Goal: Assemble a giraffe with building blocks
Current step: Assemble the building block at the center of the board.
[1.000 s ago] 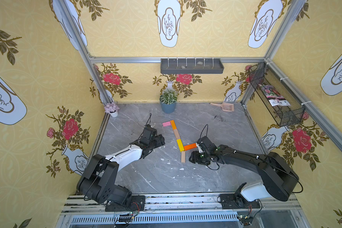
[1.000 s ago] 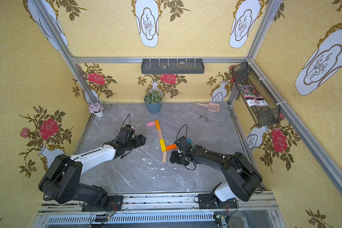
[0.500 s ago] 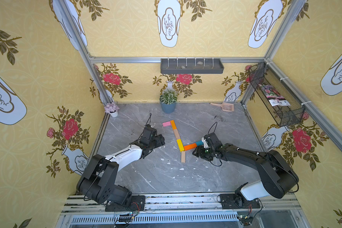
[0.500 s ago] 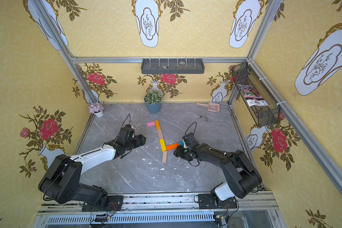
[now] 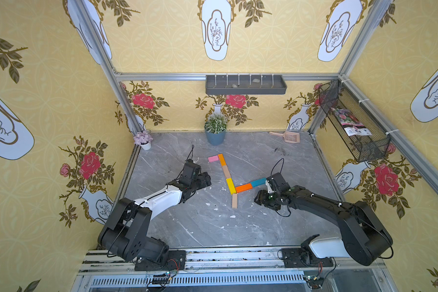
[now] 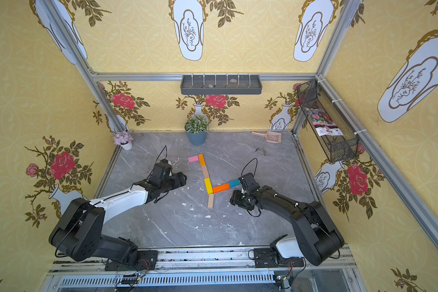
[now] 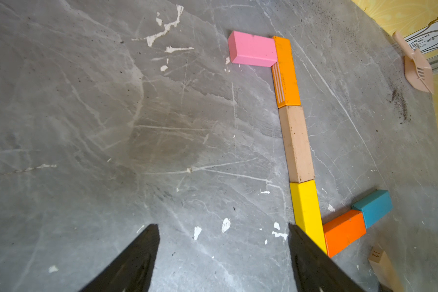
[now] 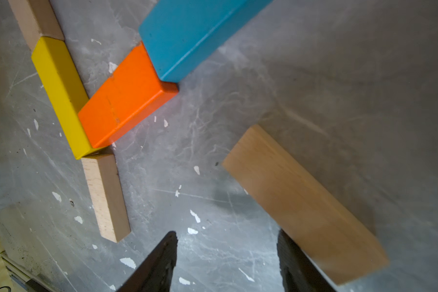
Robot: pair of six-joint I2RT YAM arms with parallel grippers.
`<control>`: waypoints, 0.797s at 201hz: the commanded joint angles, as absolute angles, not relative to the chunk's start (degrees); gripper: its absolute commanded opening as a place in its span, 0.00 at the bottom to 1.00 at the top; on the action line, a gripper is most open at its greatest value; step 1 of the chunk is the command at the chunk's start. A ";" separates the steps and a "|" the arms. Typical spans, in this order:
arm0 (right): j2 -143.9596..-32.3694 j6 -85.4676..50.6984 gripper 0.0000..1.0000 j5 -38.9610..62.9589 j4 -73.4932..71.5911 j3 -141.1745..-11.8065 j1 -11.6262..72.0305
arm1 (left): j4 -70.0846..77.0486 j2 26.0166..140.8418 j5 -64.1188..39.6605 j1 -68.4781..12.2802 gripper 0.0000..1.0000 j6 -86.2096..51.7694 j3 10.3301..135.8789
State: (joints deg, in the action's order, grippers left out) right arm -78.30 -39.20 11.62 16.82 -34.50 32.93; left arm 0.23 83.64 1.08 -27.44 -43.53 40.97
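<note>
Grey marble tabletop (image 5: 213,227) bears building blocks (image 5: 229,185); yellow floral walls (image 5: 48,75).

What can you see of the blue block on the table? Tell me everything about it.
The blue block is a small flat rectangular bar with a smooth teal-blue coat, probably painted wood. It lies flat and slanted on the grey marbled table, last in its row. One end meets the end of the orange block, set slightly off to one side. Its other end is free. Nothing lies on it and nothing grips it.
</note>
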 commanded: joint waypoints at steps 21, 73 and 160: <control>-76.69 -41.15 0.63 8.60 23.66 -34.25 32.81 | 1.23 83.67 1.01 -27.42 0.81 -42.98 40.96; -71.55 -48.05 0.64 -0.42 33.64 -36.19 33.03 | 1.30 83.67 0.88 -27.42 0.81 -42.98 40.96; -77.38 -62.16 0.55 -2.19 28.65 -39.69 38.62 | 1.24 83.38 1.05 -27.43 0.81 -42.98 40.79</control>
State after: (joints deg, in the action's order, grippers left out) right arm -76.58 -56.45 0.38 30.96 -38.35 36.01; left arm 0.23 83.64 1.04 -27.44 -43.53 40.97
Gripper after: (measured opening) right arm 0.581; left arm 0.814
